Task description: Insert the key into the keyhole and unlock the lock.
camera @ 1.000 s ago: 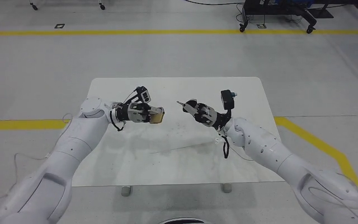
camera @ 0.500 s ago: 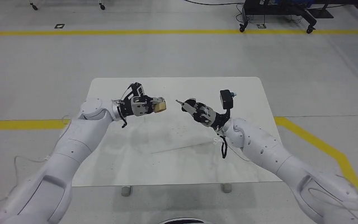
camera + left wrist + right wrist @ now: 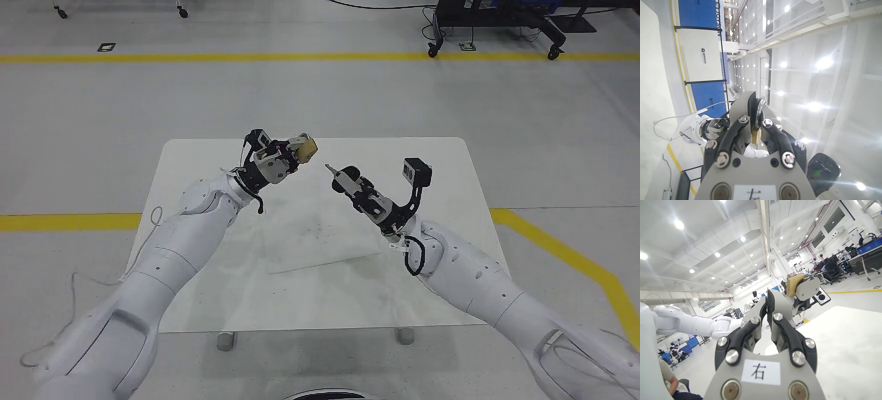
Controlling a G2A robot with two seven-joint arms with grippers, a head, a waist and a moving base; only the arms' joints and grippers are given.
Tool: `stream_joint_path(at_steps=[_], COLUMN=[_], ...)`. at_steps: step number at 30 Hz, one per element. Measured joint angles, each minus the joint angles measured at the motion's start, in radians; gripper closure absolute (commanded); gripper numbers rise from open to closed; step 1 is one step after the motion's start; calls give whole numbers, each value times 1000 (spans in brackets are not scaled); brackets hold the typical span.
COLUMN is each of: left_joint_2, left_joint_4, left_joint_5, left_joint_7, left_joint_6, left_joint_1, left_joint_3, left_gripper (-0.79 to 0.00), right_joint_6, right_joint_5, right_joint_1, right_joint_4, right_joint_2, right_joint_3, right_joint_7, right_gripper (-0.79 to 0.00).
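A brass padlock [image 3: 304, 147] is held in the air over the far middle of the white table [image 3: 300, 290] by my left gripper [image 3: 293, 151], which is shut on it. In the left wrist view the lock's brass body [image 3: 756, 136] and silver shackle [image 3: 760, 107] sit between the fingers. My right gripper [image 3: 342, 178] is shut on the key [image 3: 331, 170], whose thin metal tip points toward the lock from a short gap away. In the right wrist view the key [image 3: 767, 290] is edge-on between the pads [image 3: 770, 306], with the padlock [image 3: 794, 285] just beyond it.
Both arms hover above the table's far half. A yellow floor line [image 3: 560, 245] runs past the table on both sides. Wheeled equipment [image 3: 490, 25] stands on the floor far behind.
My left arm has swung the padlock farther away and to the right, raising it. The right gripper with the key has shifted slightly away, and the gap between key and lock has narrowed.
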Motion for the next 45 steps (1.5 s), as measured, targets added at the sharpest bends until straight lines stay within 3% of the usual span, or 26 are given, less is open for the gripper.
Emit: stream_joint_path(at_steps=[21, 24, 30, 35, 40, 45], left_joint_2=[1, 1, 1, 1, 1, 7], left_joint_4=[-1, -1, -1, -1, -9, -43], left_joint_5=[1, 1, 1, 1, 16, 138], left_joint_7=[1, 1, 1, 1, 20, 148], left_joint_6=[0, 0, 0, 0, 1, -8], left_joint_1=[0, 0, 0, 0, 7, 27], left_joint_3=[0, 0, 0, 0, -3, -21], left_gripper=[0, 0, 0, 0, 0, 0], right_joint_6=[0, 25, 195, 378, 446, 478], right_joint_5=[-4, 56, 250, 300, 267, 262], right_joint_1=[0, -26, -81, -145, -231, -327], right_joint_4=[1, -30, -126, -237, -358, -439], right_joint_2=[0, -3, 3, 16, 38, 59], right_joint_3=[0, 4, 33, 88, 162, 236], right_joint_7=[-6, 18, 161, 218, 239, 276], right_gripper=[0, 0, 0, 0, 0, 0])
